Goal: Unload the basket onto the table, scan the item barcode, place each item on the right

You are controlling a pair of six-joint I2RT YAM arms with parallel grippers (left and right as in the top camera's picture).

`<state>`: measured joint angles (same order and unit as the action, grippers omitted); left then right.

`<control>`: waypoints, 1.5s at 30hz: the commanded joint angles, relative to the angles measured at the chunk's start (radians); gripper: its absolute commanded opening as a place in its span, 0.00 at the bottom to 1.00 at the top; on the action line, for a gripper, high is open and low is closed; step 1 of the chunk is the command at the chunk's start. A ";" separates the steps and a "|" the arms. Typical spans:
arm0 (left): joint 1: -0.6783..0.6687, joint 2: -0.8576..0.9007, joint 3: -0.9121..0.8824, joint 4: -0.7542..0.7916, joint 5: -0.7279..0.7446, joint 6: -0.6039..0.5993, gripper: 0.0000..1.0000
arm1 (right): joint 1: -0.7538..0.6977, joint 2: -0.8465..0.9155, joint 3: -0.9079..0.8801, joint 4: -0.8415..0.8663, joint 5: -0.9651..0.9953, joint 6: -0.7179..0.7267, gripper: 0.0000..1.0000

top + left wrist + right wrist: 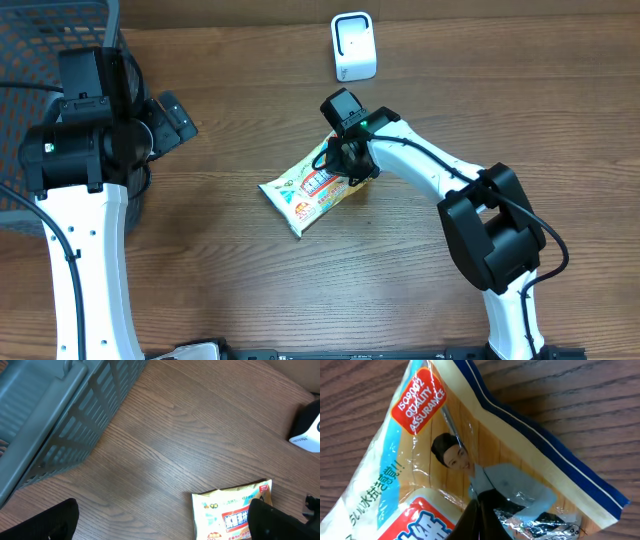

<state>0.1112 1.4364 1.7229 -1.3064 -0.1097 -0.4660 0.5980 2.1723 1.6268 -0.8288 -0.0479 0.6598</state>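
Pinching the upper right corner of the glossy cream, blue and orange plastic packet of floor wipes, my right hand [345, 160] has its two fingers [470, 520] clamped together on the crinkled film, just below the printed figure of a woman. The rest of the packet trails down and to the left, apparently lying on the brown wooden counter [220, 280]. Only the printed front faces up and no barcode shows, so I judge it sits on the underside. To do this well I should lift without letting the slippery film slide out, then turn the packet so its back faces the small white box-shaped scanner [353, 46], which stands near the far edge of the counter, close beyond my hand. Holding the film flat and steady in front of its window should matter more than speed, since a wrinkle could spoil the read. My left hand [170, 118] hangs well apart from the packet, fingers spread wide and holding nothing, just beside the dark grey plastic mesh basket [40, 60] at the counter's far left corner. I can see nothing inside it, though my left arm hides much of it.
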 commanded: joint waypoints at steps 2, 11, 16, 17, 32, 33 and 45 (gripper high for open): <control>0.000 0.002 0.010 0.001 -0.013 -0.010 1.00 | -0.018 -0.030 0.032 -0.066 0.029 0.030 0.04; 0.000 0.002 0.010 0.000 -0.013 -0.010 1.00 | -0.039 -0.177 0.098 -0.165 0.023 0.017 0.04; 0.000 0.002 0.010 0.000 -0.013 -0.010 1.00 | -0.013 -0.174 0.095 -0.138 -0.075 -0.016 0.04; 0.000 0.002 0.010 0.000 -0.013 -0.010 1.00 | -0.002 -0.164 0.095 -0.137 -0.078 -0.016 0.04; 0.000 0.002 0.010 0.001 -0.013 -0.010 1.00 | 0.191 0.101 0.094 -0.119 -0.059 0.093 0.04; 0.001 0.002 0.010 0.000 -0.013 -0.010 1.00 | 0.200 0.108 0.094 -0.120 -0.059 0.093 0.04; 0.000 0.002 0.010 0.001 -0.013 -0.010 1.00 | 0.174 -0.022 0.251 -0.255 0.064 0.012 0.04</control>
<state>0.1112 1.4364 1.7229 -1.3064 -0.1097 -0.4656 0.7979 2.2230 1.8065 -1.0664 -0.0696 0.7006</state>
